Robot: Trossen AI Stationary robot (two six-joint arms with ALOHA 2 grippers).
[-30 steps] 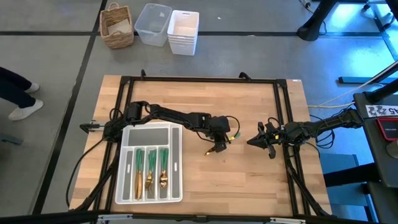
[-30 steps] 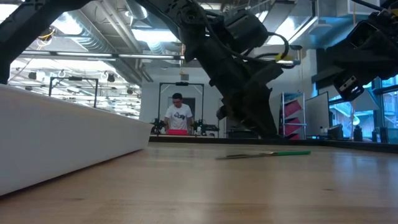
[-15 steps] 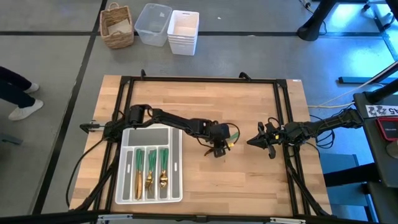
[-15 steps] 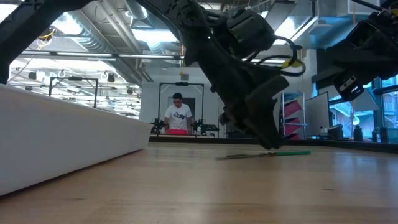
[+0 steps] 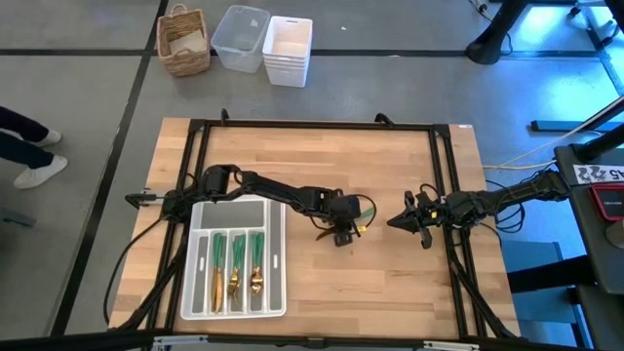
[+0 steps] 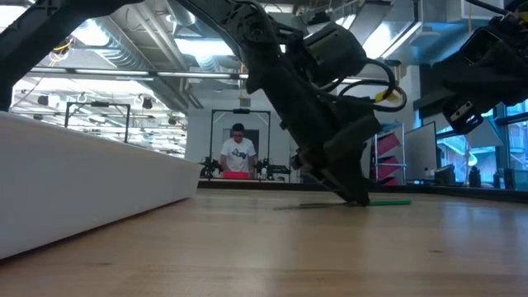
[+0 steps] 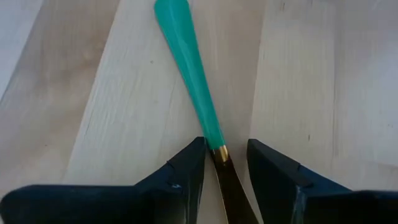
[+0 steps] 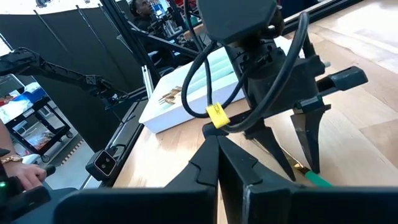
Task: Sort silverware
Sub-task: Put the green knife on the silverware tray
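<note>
On my left sits the white tray (image 5: 200,292), with silverware (image 5: 234,265) already lying in its long slots, gold heads toward the near edge. My left gripper (image 5: 342,235) reaches past it to the middle of the wooden table (image 5: 390,175), tips down on the boards, fingers (image 7: 186,171) parted and straddling one loose utensil (image 7: 189,68) right where its green handle meets the gold neck, not yet pinching it. The piece lies flat on the wood. Further right, my right gripper (image 5: 398,222) hovers near the table's right rail, fingers pressed together, grasping nothing
</note>
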